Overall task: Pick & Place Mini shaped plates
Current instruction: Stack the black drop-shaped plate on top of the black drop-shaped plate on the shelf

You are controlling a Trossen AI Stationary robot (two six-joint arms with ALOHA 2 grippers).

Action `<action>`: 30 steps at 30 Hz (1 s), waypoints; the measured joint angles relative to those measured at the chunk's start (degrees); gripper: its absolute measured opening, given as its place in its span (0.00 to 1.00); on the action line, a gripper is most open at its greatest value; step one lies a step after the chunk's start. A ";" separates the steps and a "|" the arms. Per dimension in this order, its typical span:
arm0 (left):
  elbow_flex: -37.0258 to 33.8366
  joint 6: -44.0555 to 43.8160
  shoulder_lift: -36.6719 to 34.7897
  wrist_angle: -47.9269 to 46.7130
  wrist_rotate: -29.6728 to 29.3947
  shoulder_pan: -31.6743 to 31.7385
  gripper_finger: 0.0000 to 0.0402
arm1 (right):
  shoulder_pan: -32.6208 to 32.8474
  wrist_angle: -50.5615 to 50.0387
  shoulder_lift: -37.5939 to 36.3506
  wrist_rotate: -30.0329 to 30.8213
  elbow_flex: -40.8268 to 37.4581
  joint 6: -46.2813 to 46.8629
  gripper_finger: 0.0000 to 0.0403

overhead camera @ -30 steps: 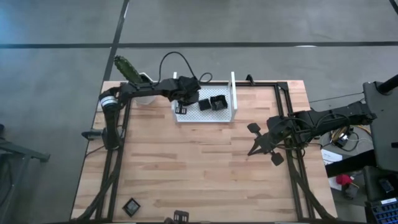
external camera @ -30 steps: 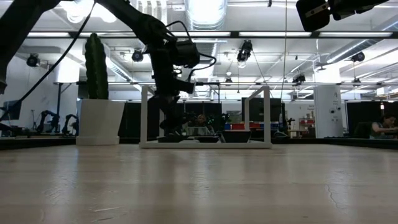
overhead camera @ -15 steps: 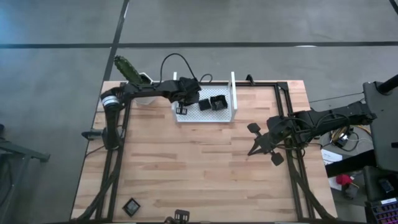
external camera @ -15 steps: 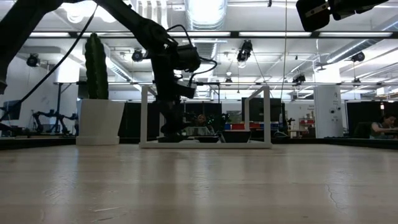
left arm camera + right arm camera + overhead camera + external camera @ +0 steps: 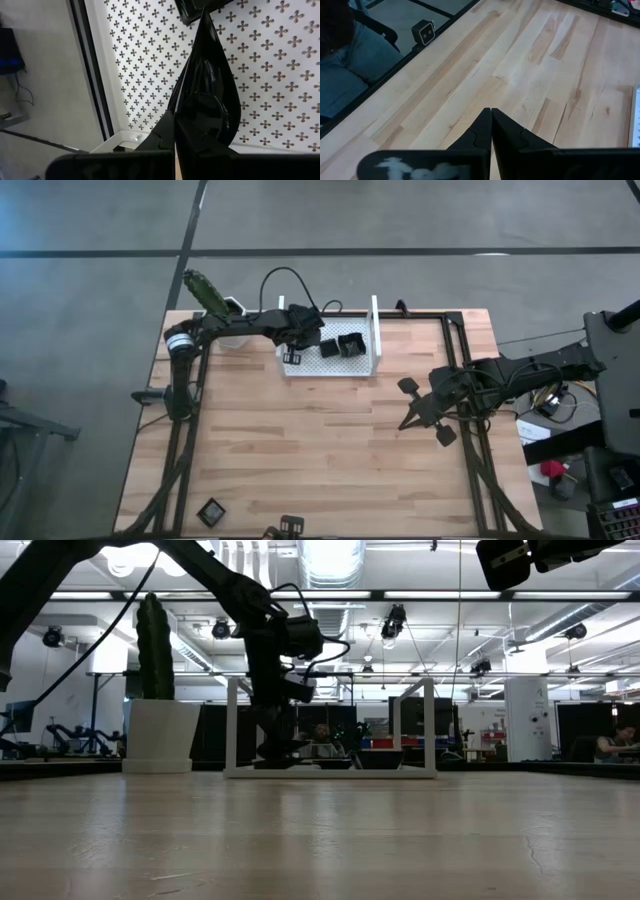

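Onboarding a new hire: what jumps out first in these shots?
The left end effector, shut on a glossy teardrop plate and held over the white perforated tray at the table's far edge. Next, the cactus in its white pot beside the tray. The right end effector waits shut and empty over bare wood at the right side.

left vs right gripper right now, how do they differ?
Position: the left gripper is over the white perforated tray; the right gripper hangs over bare wood near the table's right edge.
Load: the left gripper's jaws pinch a teardrop plate; the right gripper's jaws hold nothing.
Shared: both have their jaws shut.
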 joint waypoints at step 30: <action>1.88 -0.61 2.08 -1.57 -3.83 -0.09 0.00 | 0.00 -0.15 0.00 -0.04 0.00 0.00 0.02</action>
